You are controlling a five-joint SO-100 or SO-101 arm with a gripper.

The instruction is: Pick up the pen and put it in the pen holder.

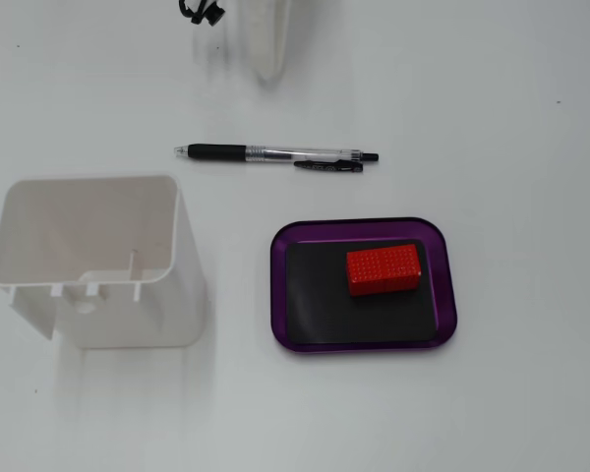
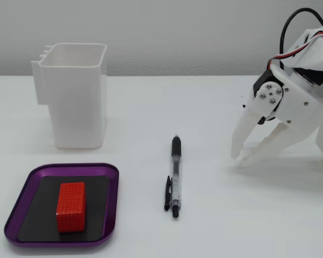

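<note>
A black and clear pen (image 1: 275, 154) lies flat on the white table, its tip pointing left in a fixed view. In another fixed view the pen (image 2: 175, 176) lies pointing away from the camera. The white pen holder (image 1: 98, 261) stands upright and empty; in the side-on fixed view the holder (image 2: 75, 97) is at the back left. My white gripper (image 2: 238, 160) rests low over the table to the right of the pen, apart from it, with its fingertips together and nothing between them. From above, the gripper (image 1: 268, 71) shows blurred at the top edge, beyond the pen.
A purple tray (image 1: 300, 334) with a black mat holds a red block (image 1: 383, 269) in front of the pen. In the side-on fixed view the tray (image 2: 110, 209) and block (image 2: 71, 206) sit at the front left. Black cables (image 1: 202, 12) show at the top.
</note>
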